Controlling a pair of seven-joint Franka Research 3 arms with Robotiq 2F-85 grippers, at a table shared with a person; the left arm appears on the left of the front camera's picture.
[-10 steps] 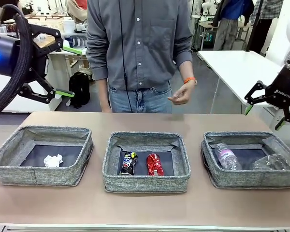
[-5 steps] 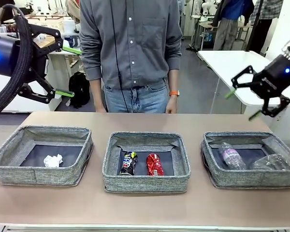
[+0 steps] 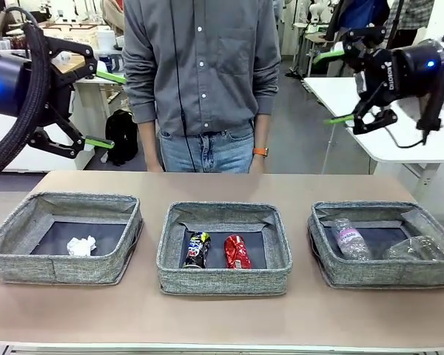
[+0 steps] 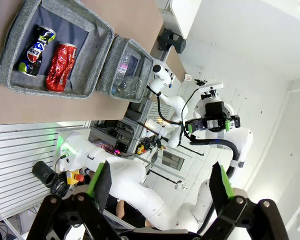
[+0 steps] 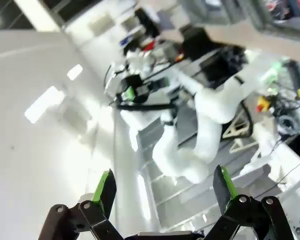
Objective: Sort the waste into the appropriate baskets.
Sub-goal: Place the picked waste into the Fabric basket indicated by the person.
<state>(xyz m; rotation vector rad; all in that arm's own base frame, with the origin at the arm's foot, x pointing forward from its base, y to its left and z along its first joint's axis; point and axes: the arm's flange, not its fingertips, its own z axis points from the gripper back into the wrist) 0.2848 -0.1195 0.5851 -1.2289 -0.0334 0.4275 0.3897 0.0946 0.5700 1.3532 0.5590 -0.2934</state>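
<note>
Woven grey cloth baskets (image 3: 223, 281), glossy crushed metal cans (image 3: 236, 252), matt table (image 3: 222, 318)

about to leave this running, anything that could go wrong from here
The right gripper hangs open, raised near the person; a swing inward could clip them. The water bottle leans on its basket wall and might roll onto the plastic cup.

A robotics lab: 2 white robot arms (image 3: 7, 111) flank a long tan table (image 3: 222, 318), with white worktables (image 3: 370, 103) and cluttered benches behind.
</note>
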